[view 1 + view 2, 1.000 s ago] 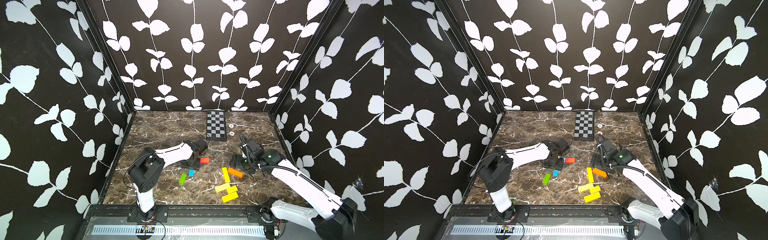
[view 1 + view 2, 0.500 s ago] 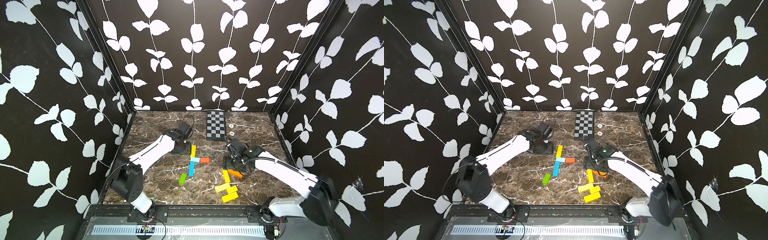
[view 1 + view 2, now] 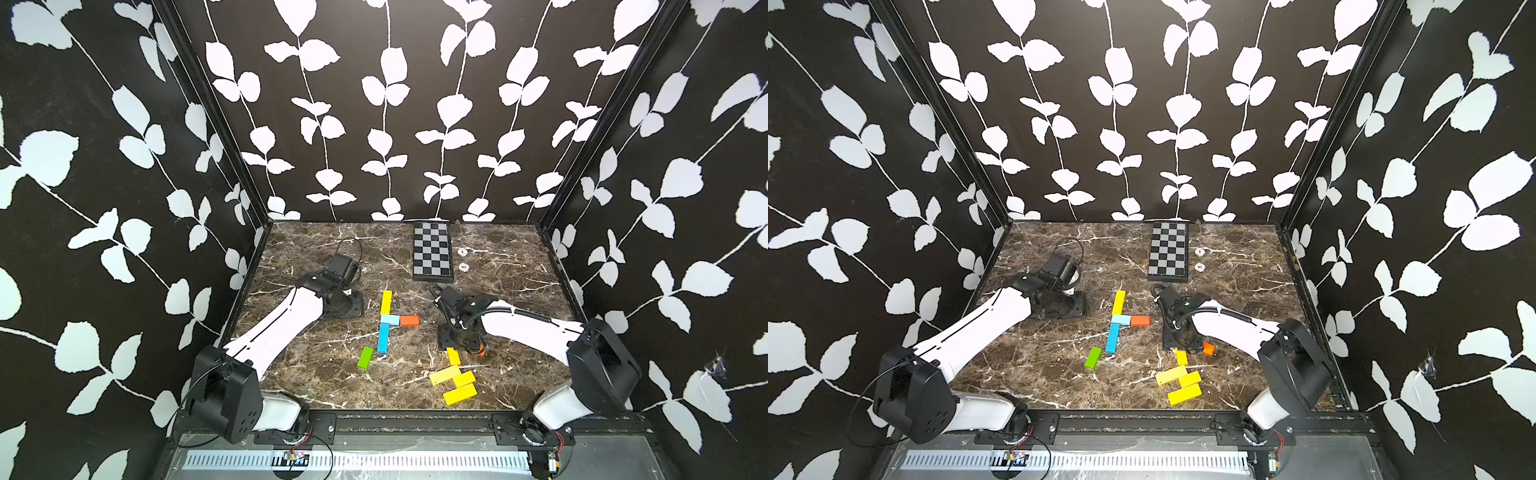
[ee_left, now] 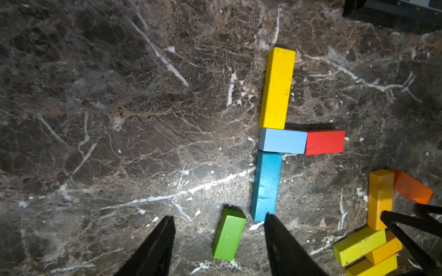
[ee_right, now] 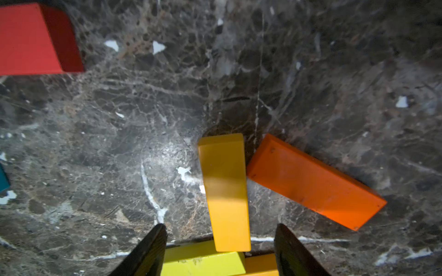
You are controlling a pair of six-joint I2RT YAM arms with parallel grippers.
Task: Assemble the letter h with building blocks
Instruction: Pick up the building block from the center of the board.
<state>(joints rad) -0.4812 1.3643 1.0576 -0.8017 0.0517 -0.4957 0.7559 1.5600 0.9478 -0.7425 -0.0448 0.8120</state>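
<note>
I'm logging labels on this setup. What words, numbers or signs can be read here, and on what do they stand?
Nothing here can be read as text.
On the two small white discs beside the checkered board: dark marks, too small to read.
On the building blocks: plain colour, no print.

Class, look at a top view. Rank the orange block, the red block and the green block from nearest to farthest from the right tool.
1. Orange block: close beside the right tool, on its right-wall side.
2. Red block: mid-table, at the end of the joined blocks.
3. Green block: lying loose, farthest to the left.
</note>
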